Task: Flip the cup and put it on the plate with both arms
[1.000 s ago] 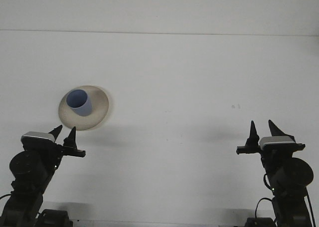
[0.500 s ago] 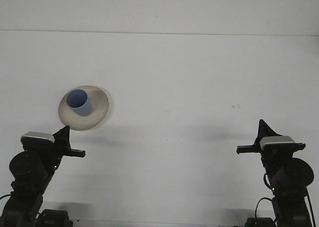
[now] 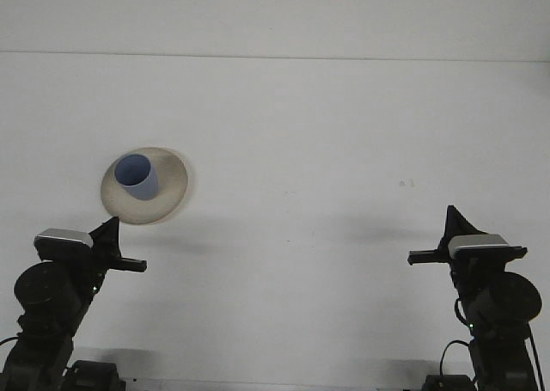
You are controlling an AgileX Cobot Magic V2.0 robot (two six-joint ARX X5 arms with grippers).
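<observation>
One blue cup (image 3: 137, 177) stands on one beige plate (image 3: 172, 180), on one white bench (image 3: 344, 150), with two black grippers: left gripper (image 3: 110, 230), right gripper (image 3: 450, 220).

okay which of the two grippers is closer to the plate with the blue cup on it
The left gripper. It sits just below the plate's near edge, while the right gripper is far across the table.

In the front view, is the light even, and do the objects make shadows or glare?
Front view: soft, even light on the white table, no glare; the plate throws a faint shadow toward its lower right; the blue cup looks slightly soft; both dark arms are almost silhouettes.
</observation>
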